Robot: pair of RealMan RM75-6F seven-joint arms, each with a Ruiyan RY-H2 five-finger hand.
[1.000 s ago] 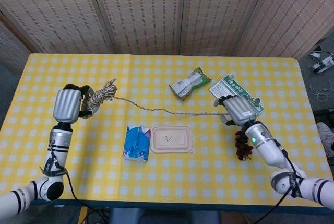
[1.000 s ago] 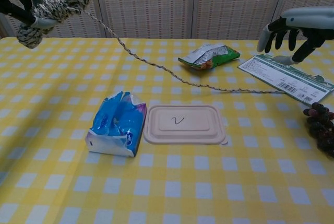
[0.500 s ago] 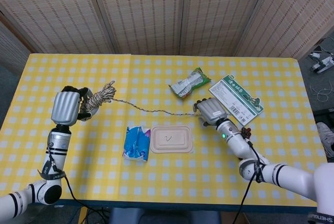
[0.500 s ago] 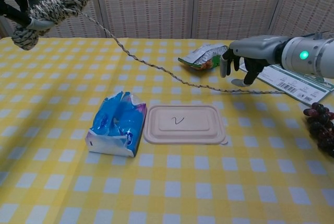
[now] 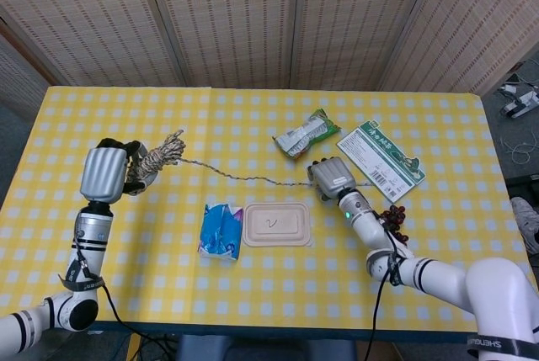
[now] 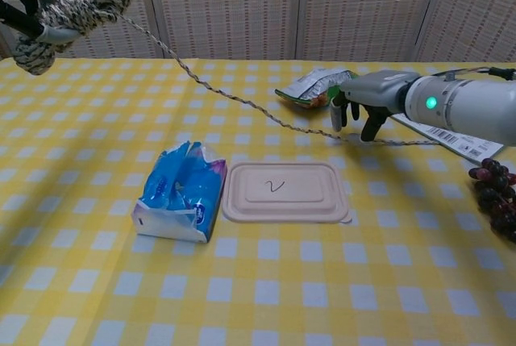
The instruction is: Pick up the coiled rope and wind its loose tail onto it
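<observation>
- Right hand [image 6: 359,112] hangs low over the table with its fingers pointing down at the loose tail [image 6: 266,118]; their tips straddle the strand or just touch it, and I cannot tell whether they have pinched it.
- Left hand [image 5: 105,172] is raised off to the far side, fingers wrapped round the coiled rope [image 6: 76,14], which it holds well above the cloth.
- From the right hand the tail runs away toward the left hand as one long, nearly straight line, rising off the table to meet the coil; a short stretch carries on past the right hand toward the printed card [image 6: 451,132].
- That line is the axis the next move depends on: the right hand is the nearer one to the free end, so by my judgement it must close on the strand and carry it along that line to the coil.
- Compared with a second ago, the right hand has travelled from above the card, inward along the tail, and dropped to the strand beside the snack bag [image 6: 321,86]; half a second ago it was slightly higher.
- Coil and left hand have barely shifted.
</observation>
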